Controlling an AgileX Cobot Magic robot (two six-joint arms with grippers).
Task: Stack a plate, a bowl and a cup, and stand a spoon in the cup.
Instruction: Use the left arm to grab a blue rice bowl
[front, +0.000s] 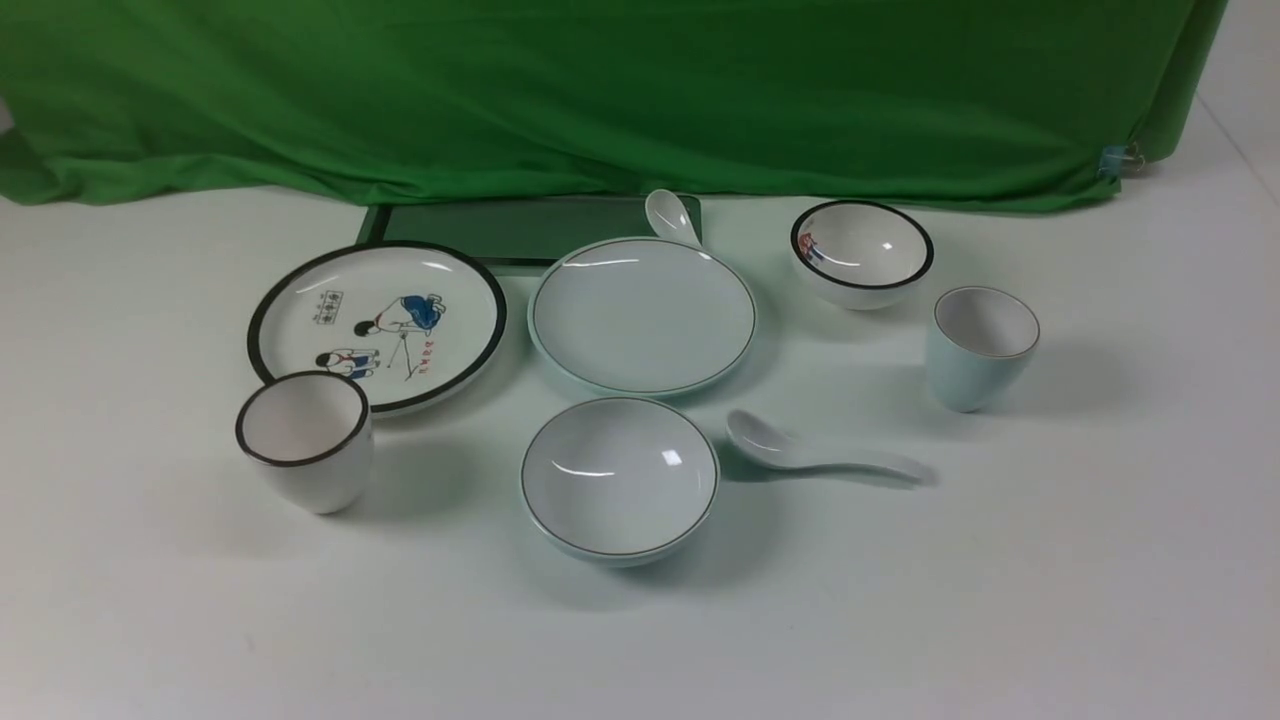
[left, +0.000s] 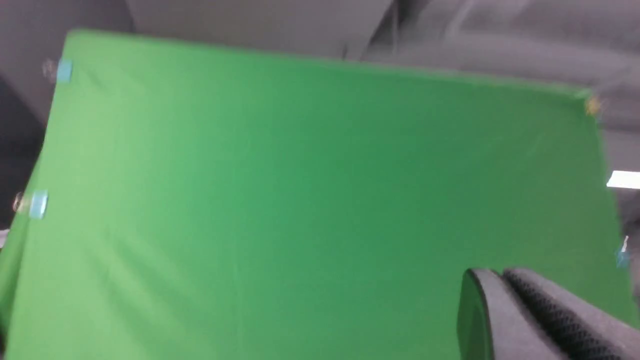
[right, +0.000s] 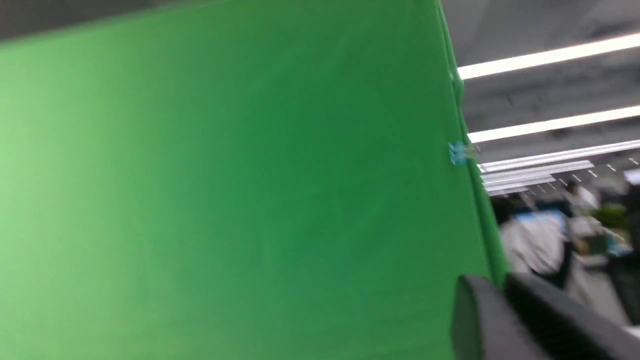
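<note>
In the front view the pale blue-green plate (front: 642, 315) lies mid-table, with the matching bowl (front: 619, 478) just in front of it. The pale blue cup (front: 982, 346) stands upright to the right. A white spoon (front: 815, 455) lies flat between bowl and cup, handle pointing right. Neither arm shows in the front view. My left gripper (left: 500, 272) is shut, fingers pressed together, empty, facing the green cloth. My right gripper (right: 500, 280) is blurred, its fingers together with nothing between them.
A cartoon plate with black rim (front: 378, 322) and a black-rimmed white cup (front: 303, 438) sit left. A small black-rimmed bowl (front: 862, 252) is back right. A second white spoon (front: 670, 215) rests behind the plate on a dark tray (front: 500, 230). Green cloth (front: 600, 90) backs the table.
</note>
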